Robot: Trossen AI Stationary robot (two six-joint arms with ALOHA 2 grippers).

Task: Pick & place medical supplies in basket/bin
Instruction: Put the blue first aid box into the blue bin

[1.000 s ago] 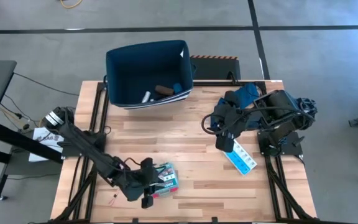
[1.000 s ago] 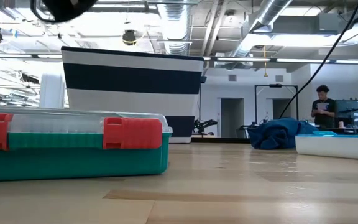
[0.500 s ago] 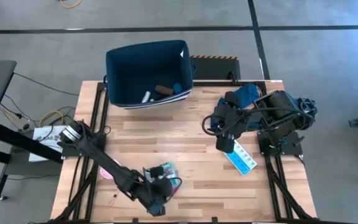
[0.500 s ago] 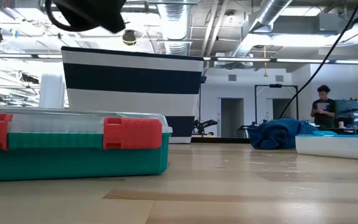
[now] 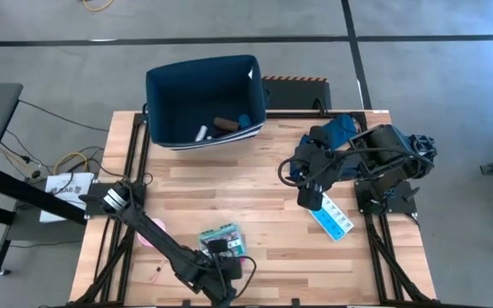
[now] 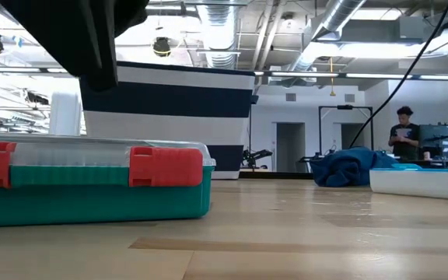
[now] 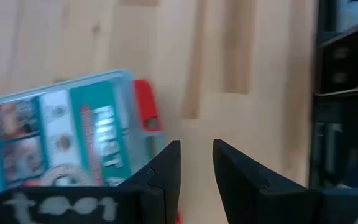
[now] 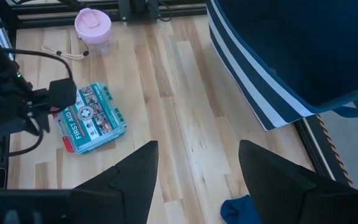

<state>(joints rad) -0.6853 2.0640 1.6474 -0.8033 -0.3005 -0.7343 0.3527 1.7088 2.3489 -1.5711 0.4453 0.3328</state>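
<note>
The left gripper (image 7: pixel 196 163) hangs low at the near edge of the table (image 5: pixel 264 184), its fingers (image 7: pixel 166 168) close together with only a narrow gap and nothing between them. The teal-green first-aid box (image 5: pixel 222 239) lies flat on the wood just beside those fingertips, on the side away from the table edge, red clasps facing the low camera. Off to the gripper's outer side, near the left edge of the table, sits a small pink lidded cup (image 8: pixel 92 23), with a thin stick (image 5: pixel 157 274) lying close by.

Well beyond the gripper, the navy bin (image 5: pixel 202 101) stands at the far edge, a brown oblong (image 5: pixel 226 125) and a small white item inside it.

The right gripper (image 8: pixel 194 171) waits over the right side of the table, jaws spread wide and empty. Just beside it, toward the near edge, lies the white-and-blue pill strip (image 5: pixel 332 219); behind it, a blue cloth (image 5: pixel 339 130).
</note>
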